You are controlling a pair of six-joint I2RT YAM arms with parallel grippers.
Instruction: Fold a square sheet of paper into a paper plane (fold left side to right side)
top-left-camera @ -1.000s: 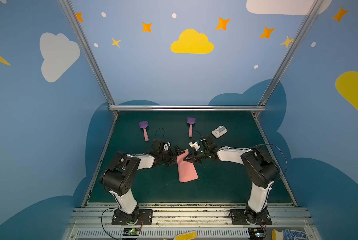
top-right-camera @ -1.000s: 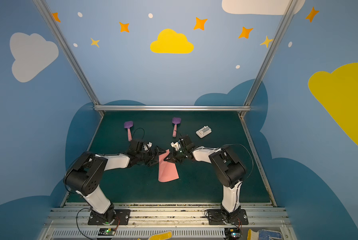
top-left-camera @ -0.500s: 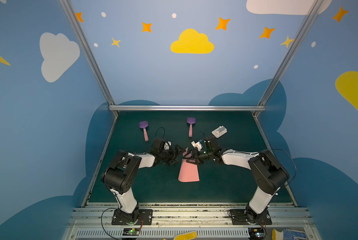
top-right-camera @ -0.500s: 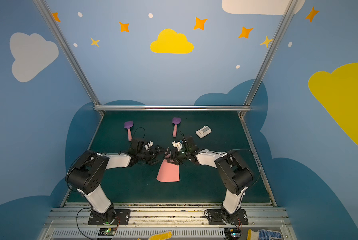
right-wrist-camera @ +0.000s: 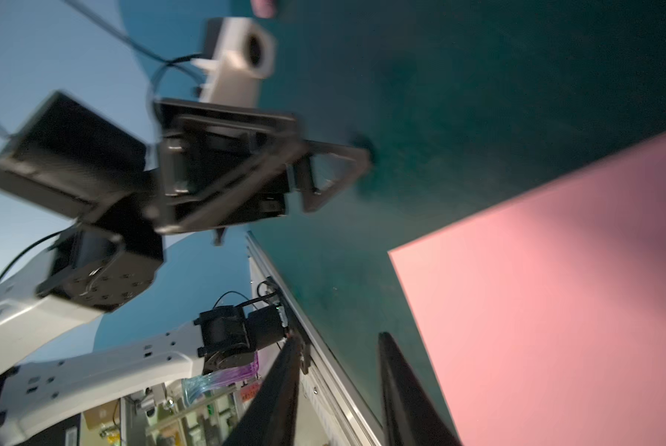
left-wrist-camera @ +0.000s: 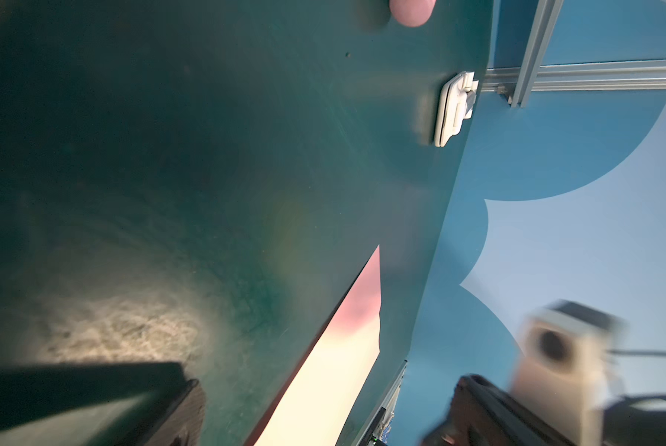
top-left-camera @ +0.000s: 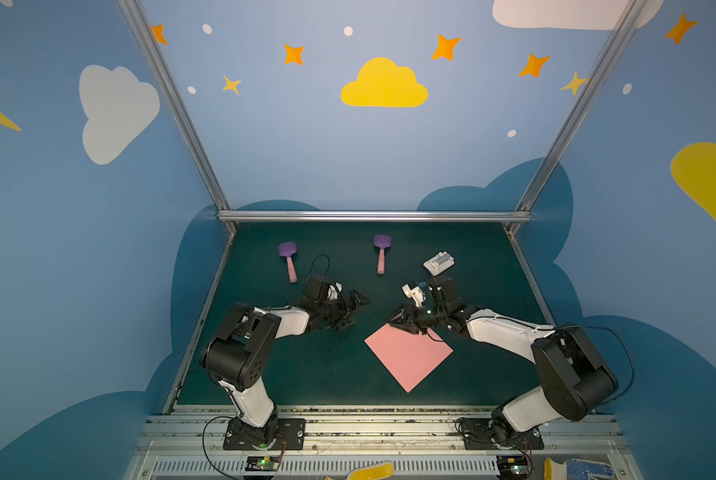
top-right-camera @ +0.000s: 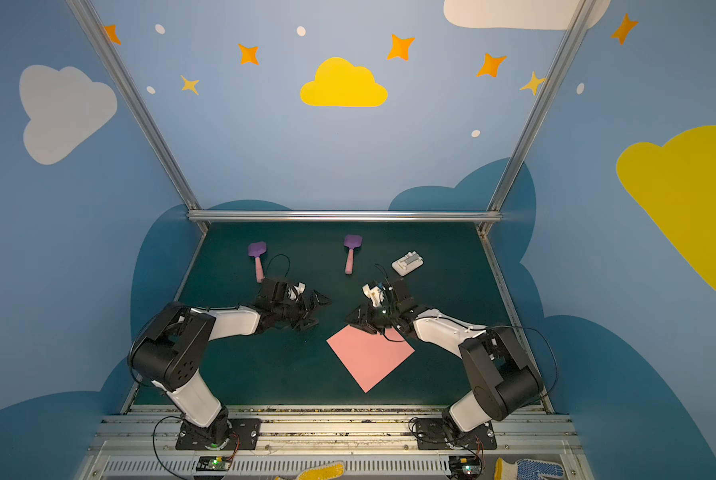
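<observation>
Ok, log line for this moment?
sheet: flat, unfolded | left hand: open, clear of sheet | right hand: open, at sheet's far corner, no grip

In both top views the light is soft, even and comes from overhead, and the picture is sharp. The wide lens makes the aluminium frame posts (top-left-camera: 173, 104) lean outward toward the edges. The arms cast only faint shadows on the dark green counter (top-left-camera: 306, 374). The left wrist view is dim, with a hazy glare patch on the counter. There the square sheet of paper (left-wrist-camera: 346, 340) washes out to near white, and the right arm's wrist camera (left-wrist-camera: 559, 347) is smeared. In the right wrist view the left hand (right-wrist-camera: 337, 175) is motion-blurred.
</observation>
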